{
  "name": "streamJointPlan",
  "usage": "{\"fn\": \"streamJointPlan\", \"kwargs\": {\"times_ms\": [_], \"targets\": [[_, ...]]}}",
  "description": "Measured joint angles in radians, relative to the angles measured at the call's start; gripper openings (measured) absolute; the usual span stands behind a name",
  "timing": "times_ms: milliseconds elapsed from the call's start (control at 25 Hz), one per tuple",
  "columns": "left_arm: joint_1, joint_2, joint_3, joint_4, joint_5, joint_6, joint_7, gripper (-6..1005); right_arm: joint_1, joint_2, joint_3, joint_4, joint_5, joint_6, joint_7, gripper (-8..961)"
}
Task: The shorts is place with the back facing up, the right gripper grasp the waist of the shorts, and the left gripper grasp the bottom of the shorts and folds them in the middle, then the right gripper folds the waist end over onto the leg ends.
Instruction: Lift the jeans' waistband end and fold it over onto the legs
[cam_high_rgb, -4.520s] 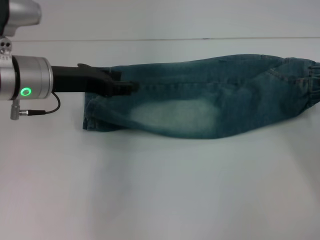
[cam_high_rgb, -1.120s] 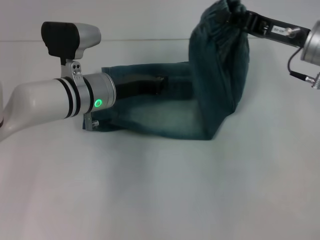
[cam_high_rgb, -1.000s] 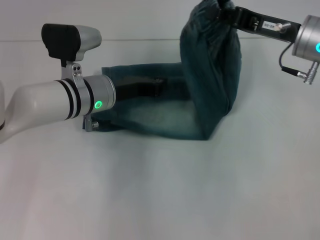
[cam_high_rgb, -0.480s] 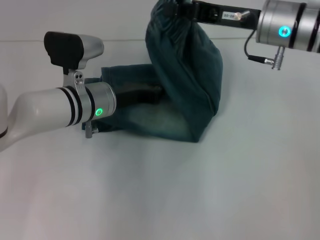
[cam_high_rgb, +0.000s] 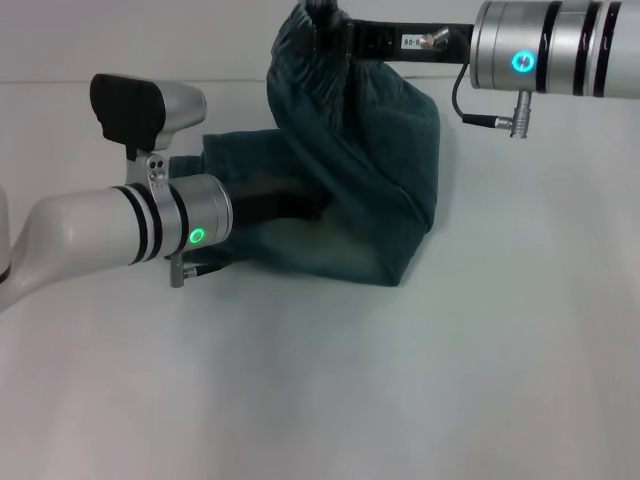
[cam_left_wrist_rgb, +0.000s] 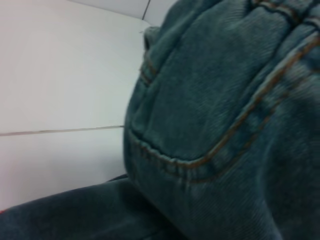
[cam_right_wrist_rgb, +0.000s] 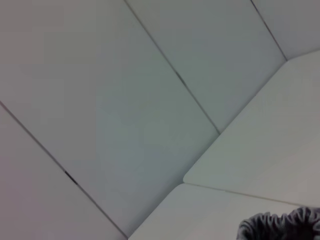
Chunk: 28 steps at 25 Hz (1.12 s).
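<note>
The blue-green denim shorts (cam_high_rgb: 390, 190) lie folded lengthwise on the white table, with the waist end lifted high. My right gripper (cam_high_rgb: 322, 32), a black arm with a white label, is shut on the waist at the top of the head view. The raised cloth arches over the flat leg part. My left gripper (cam_high_rgb: 300, 200) rests low on the leg part, under the arch, its tip partly hidden by the hanging denim. The leg ends (cam_high_rgb: 212, 155) lie just behind my left wrist. A pocket seam on the shorts (cam_left_wrist_rgb: 225, 125) fills the left wrist view. The ruffled waistband (cam_right_wrist_rgb: 280, 227) shows in the right wrist view.
The white table (cam_high_rgb: 400, 380) spreads wide in front of and to the right of the shorts. A seam in the table runs just behind the garment. My left forearm (cam_high_rgb: 90, 225) lies across the table's left side.
My right gripper has carried the waist end steadily leftward, so the raised fold now hangs over the leg part. The left arm has barely moved.
</note>
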Motion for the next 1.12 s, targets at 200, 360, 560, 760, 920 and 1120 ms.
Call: {"fn": "streamJointPlan", "kwargs": {"times_ms": [200, 360, 560, 760, 920, 1120], "targets": [[0.003, 0.000, 0.000, -0.001, 0.005, 0.010, 0.022, 63, 0.022, 0.003, -0.071, 0.002, -0.003, 0.025, 0.032, 170], [0.011, 0.002, 0.000, 0.001, 0.007, 0.010, 0.025, 63, 0.043, 0.005, -0.122, 0.002, -0.002, 0.044, 0.055, 174], [0.022, 0.003, 0.000, 0.002, 0.007, 0.011, 0.039, 62, 0.076, 0.006, -0.192, 0.005, -0.006, 0.064, 0.091, 178], [0.039, 0.002, -0.006, 0.001, 0.008, 0.004, 0.051, 63, 0.087, 0.006, -0.228, 0.005, -0.007, 0.085, 0.111, 183], [0.061, 0.002, -0.041, 0.005, 0.001, 0.000, 0.081, 63, 0.087, 0.005, -0.237, 0.005, -0.007, 0.108, 0.120, 187], [0.070, 0.002, -0.064, 0.017, 0.003, 0.005, 0.092, 71, 0.083, 0.003, -0.238, 0.005, -0.007, 0.114, 0.121, 191]]}}
